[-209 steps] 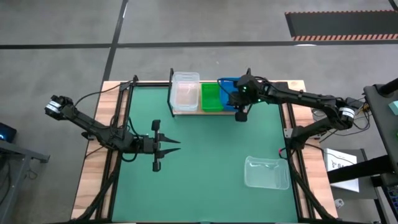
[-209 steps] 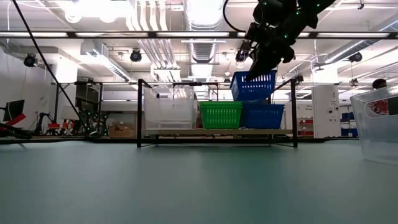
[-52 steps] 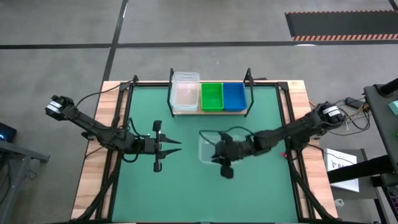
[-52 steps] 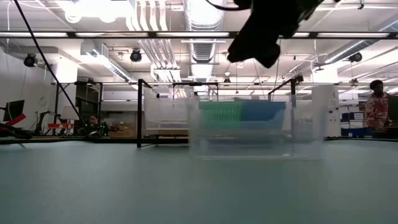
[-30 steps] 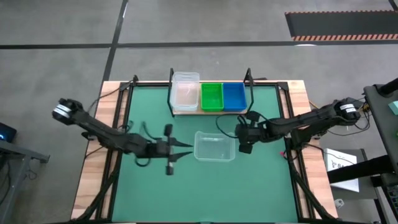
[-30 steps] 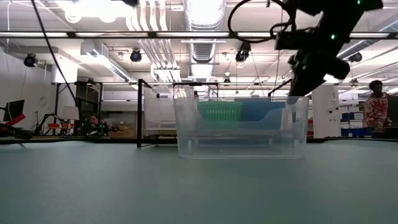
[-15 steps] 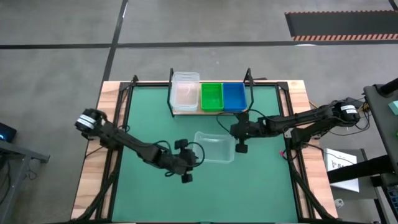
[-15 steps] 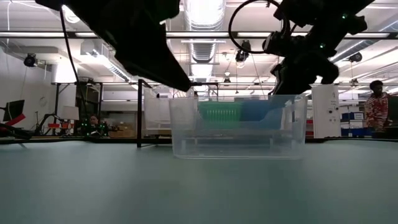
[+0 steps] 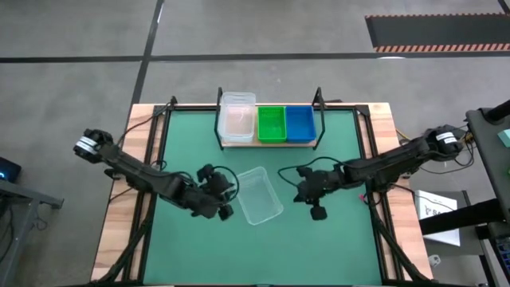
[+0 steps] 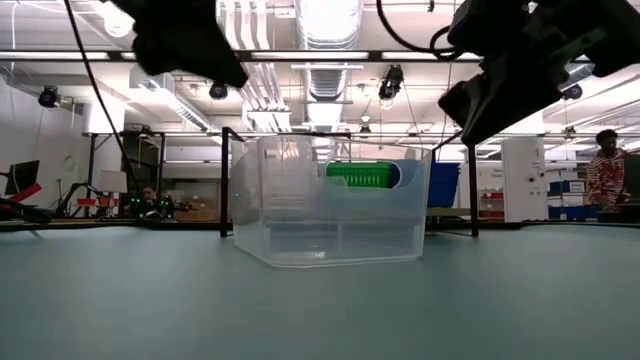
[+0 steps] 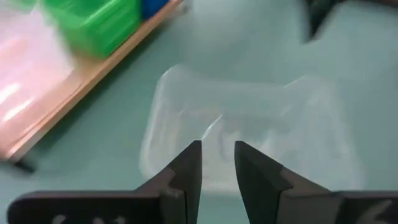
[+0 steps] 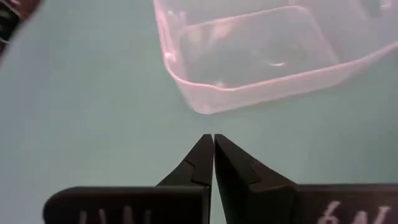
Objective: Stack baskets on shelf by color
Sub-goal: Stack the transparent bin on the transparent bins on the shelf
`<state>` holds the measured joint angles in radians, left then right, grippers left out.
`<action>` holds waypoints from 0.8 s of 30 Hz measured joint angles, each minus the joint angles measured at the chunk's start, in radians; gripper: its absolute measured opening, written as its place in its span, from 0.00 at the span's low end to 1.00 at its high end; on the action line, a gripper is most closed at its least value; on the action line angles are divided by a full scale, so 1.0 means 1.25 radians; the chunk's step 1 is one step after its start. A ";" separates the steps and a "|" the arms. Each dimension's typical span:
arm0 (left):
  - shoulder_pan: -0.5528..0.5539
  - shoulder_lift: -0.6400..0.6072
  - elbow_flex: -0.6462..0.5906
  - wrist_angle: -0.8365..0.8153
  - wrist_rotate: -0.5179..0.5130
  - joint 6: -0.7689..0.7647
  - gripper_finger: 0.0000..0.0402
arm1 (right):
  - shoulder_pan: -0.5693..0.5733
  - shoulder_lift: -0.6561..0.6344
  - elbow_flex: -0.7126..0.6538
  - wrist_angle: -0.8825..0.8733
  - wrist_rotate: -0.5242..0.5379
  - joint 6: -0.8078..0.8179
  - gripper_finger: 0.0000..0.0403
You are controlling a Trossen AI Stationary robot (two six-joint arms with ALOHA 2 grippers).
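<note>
A: Where does the clear basket (image 9: pixel 259 195) sit?
B: On the worktop (image 9: pixel 335 239), well short of the shelf (image 9: pixel 269 143), left claw (image 11: pixel 216 163) narrowly parted in the air above and left of the basket.
A: The risk?
B: Thin rim may slip; right claw (image 12: pixel 213 160), closed, empty, lies beside the basket.

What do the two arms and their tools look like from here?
Both arms are dark, slender and jointed, with black cables looping loose alongside them. Each carries a pale silver-white collar near its base. The left tool and right tool each end in two black, tapering, pointed fingers on a flat black bar with faint pale lettering. No green lights show on either now.
</note>
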<state>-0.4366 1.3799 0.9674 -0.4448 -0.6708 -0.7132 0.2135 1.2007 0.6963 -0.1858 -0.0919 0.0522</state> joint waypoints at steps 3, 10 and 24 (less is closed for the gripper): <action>-0.019 0.002 -0.001 0.134 0.024 0.070 0.20 | 0.016 -0.020 0.000 -0.030 0.056 -0.026 0.02; -0.041 0.174 0.093 0.333 0.093 0.133 0.20 | 0.017 -0.067 -0.039 -0.023 0.069 -0.090 0.02; -0.037 0.483 0.537 -0.197 0.172 0.054 0.25 | 0.017 -0.105 -0.105 0.069 0.076 -0.126 0.02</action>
<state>-0.4831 1.9840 1.6390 -0.6911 -0.4557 -0.6461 0.2352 1.0692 0.5656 -0.0995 0.0025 -0.1056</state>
